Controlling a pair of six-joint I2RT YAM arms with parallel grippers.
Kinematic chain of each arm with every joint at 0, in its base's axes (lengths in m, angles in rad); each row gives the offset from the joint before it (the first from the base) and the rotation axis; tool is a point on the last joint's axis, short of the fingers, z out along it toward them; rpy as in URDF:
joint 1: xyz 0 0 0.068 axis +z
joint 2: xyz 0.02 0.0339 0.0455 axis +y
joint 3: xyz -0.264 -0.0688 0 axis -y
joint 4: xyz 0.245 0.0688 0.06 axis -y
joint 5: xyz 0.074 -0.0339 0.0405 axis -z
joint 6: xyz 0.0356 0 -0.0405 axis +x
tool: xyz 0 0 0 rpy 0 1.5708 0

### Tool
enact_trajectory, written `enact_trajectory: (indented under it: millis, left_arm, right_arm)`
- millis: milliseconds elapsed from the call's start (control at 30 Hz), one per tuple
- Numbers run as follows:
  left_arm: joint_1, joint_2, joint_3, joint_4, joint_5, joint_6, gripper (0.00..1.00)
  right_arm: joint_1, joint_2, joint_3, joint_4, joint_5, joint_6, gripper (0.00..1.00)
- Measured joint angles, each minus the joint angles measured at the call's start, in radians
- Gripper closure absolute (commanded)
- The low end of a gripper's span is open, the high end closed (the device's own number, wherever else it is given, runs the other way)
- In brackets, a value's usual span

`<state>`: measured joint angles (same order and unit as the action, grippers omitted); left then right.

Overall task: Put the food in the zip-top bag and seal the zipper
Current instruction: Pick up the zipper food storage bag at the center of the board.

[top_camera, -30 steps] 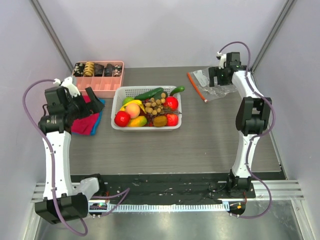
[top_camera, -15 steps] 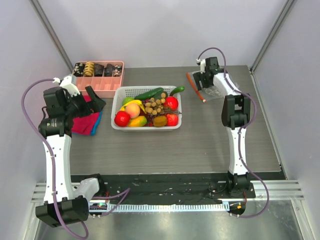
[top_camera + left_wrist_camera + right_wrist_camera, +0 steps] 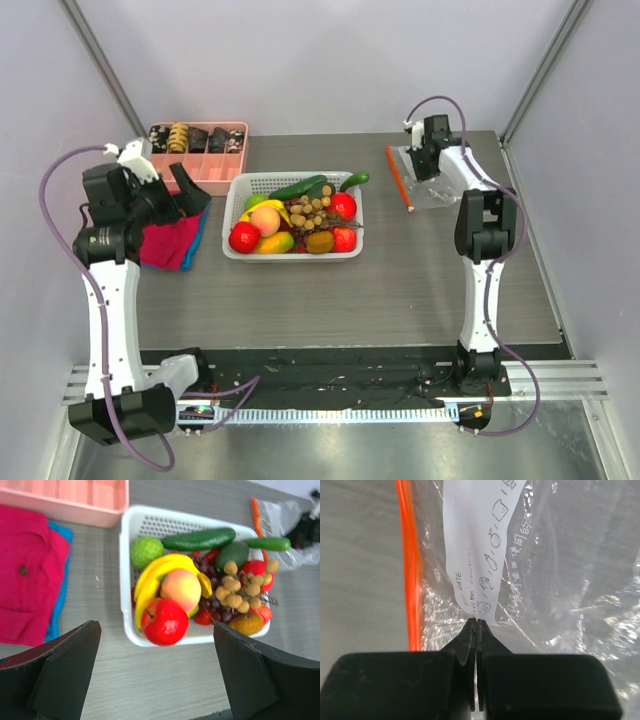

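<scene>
The step in hand, I think, is taking hold of the bag (image 3: 438, 190); no fruit (image 3: 300, 220) has gone in, and all of it lies in the basket (image 3: 290, 257). The bag lies flat on the counter (image 3: 350, 300) to the right of the basket, with its orange zipper (image 3: 409, 580) on the side nearest the basket. The right fingers (image 3: 476, 635) are pressed together on the thin plastic beside the white label (image 3: 480, 545). The left fingers (image 3: 188, 188) stand wide apart and empty, left of the basket, above the red cloth (image 3: 165, 248). The next move probably calls for lifting the floppy bag gently and opening its mouth.
</scene>
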<state>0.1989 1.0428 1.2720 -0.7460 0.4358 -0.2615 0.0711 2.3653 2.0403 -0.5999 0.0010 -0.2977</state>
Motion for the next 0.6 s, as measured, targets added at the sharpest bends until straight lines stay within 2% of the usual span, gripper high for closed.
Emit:
enact_trajectory:
  millis: [100, 200, 400, 500, 600]
  left_arm:
    - [0.002, 0.053, 0.112, -0.015, -0.032, 0.037, 0.0]
    - [0.006, 0.081, 0.188, -0.006, 0.004, 0.063, 0.0]
    - [-0.01, 0.08, 0.173, 0.094, 0.157, -0.054, 0.0]
    - [-0.086, 0.053, 0.095, 0.213, 0.179, -0.163, 0.0]
    - [-0.241, 0.041, 0.039, 0.29, 0.171, -0.237, 0.0]
  right_arm:
    - [-0.022, -0.135, -0.061, -0.053, -0.079, 0.005, 0.99]
    - [-0.062, -0.318, -0.072, -0.105, -0.175, 0.014, 0.99]
    - [-0.17, -0.652, -0.074, -0.187, -0.317, 0.032, 0.99]
    - [-0.187, -0.796, -0.126, -0.224, -0.375, 0.043, 0.99]
    - [-0.174, -0.921, -0.22, -0.267, -0.429, 0.051, 0.99]
